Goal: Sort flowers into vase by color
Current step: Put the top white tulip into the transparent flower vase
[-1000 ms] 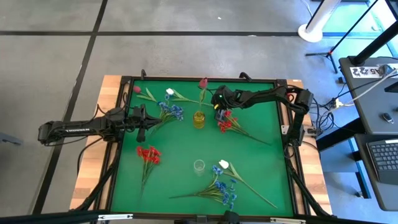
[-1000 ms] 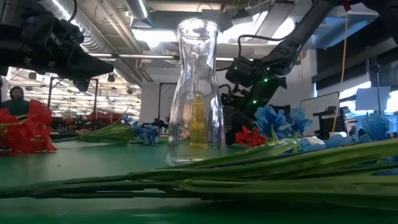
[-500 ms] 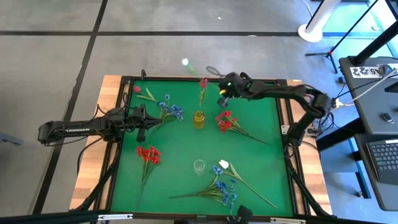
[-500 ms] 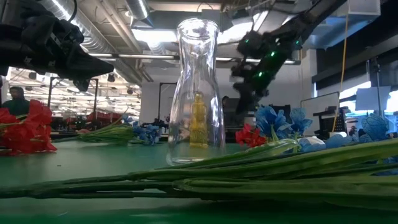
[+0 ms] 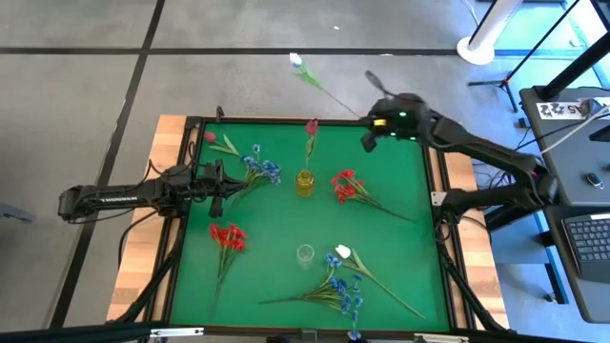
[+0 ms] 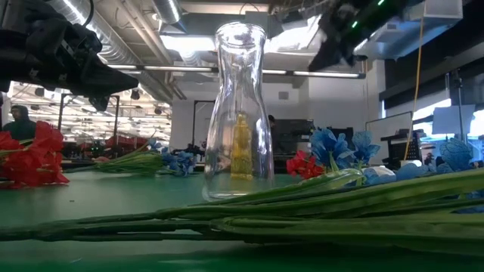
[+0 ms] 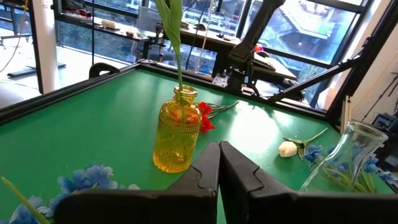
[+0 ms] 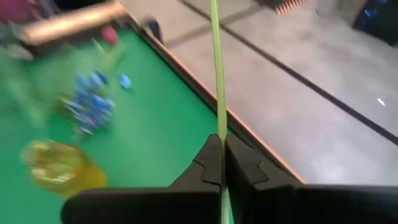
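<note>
Right pincer [image 5: 366,143] raised over table's far edge, clamping white flower [image 5: 295,60] stem.

The right end effector [image 8: 221,163] pinches a thin green stem [image 8: 216,74] above the green bench [image 8: 161,124], near a yellow glass vase [image 8: 59,167] and blue flowers [image 8: 90,102].

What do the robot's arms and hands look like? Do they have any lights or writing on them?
Both arms are dark, made of slim jointed tubes. The left arm has pale lettering along its side, too small to read. The right arm shows small green lights near its wrist. Each hand has two flat black fingers that taper to a point. Black cables trail off the table's right edge.
</note>
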